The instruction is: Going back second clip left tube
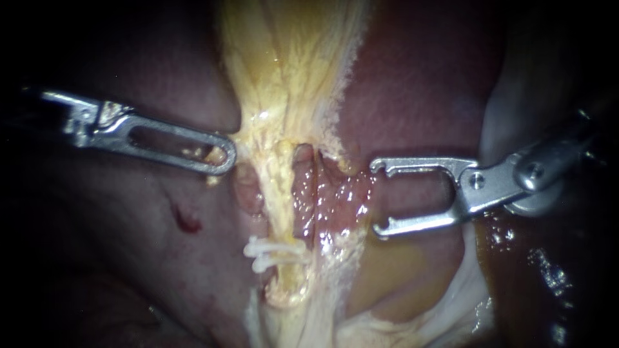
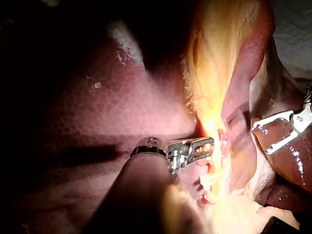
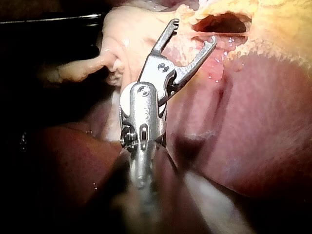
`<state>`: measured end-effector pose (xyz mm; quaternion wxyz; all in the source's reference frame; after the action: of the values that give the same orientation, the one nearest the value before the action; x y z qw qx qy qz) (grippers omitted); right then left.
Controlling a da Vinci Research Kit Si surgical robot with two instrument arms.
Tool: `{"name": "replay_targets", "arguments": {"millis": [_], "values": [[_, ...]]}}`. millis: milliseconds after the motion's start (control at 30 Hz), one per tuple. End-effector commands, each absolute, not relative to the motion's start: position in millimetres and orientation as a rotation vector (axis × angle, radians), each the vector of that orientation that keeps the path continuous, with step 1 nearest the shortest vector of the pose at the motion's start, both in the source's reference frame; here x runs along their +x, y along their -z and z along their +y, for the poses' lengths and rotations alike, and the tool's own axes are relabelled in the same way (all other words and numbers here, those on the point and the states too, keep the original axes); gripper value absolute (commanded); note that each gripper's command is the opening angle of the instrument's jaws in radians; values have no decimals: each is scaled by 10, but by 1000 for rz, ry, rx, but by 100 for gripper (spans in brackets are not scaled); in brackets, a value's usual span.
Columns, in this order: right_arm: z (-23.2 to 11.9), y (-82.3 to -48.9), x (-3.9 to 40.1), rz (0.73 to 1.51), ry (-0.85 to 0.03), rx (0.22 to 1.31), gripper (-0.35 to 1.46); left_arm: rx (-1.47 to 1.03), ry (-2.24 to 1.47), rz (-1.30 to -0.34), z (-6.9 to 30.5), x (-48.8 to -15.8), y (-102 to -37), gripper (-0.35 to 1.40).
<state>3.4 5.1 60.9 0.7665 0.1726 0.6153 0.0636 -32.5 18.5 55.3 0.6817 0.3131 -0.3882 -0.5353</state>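
1. Where the liver (image 1: 116,270) lies dark red on the left of the endoscope view, the left instrument (image 1: 222,158) comes in across it, nearly level. Its jaws lie together, flat side to the camera. Scraps of yellow fatty tissue (image 1: 284,77) show through the window near the tip, which is pinched onto that tissue's left fringe.
2. Small red spot (image 1: 187,222) on the liver surface, below the left instrument's tip and apart from it.
3. The yellow fatty tissue runs as a band down the middle, wide at the top of the endoscope view and narrowing lower down.
4. Left tube (image 1: 282,193): a pale yellow strand inside that band. White clips (image 1: 277,248) sit across it as two bars close together, one just under the other, ends sticking out on the left side. They lie lower in the endoscope view than either instrument's tip.
5. Just right of the left tube, a pink tube (image 1: 304,187) runs alongside it, with wet, glistening raw tissue on its right.
6. Right instrument (image 1: 380,198) comes in from the right. Its jaws stand wide apart, hooked tips pointing at the raw tissue, nothing between them. The tips are close to that tissue; contact cannot be told. They are well apart from the white clips.
7. Right wrist view: the same jaws are spread, with a dark opening in the yellow fatty tissue ahead of them.
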Motion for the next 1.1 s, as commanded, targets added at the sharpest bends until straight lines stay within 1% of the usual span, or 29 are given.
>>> {"name": "replay_targets", "arguments": {"millis": [33,567,767,1100], "values": [[51,-609,33,1339,-139,374,50,705,1204,-870,184,-327,-556,-35],[50,-607,32,1339,-139,375,50,706,1195,-869,183,-369,-598,-35],[49,-606,32,1339,-139,375,50,705,1189,-867,187,-371,-611,-35],[49,-605,32,1339,-139,375,50,705,1188,-865,184,-373,-614,-35]]}}
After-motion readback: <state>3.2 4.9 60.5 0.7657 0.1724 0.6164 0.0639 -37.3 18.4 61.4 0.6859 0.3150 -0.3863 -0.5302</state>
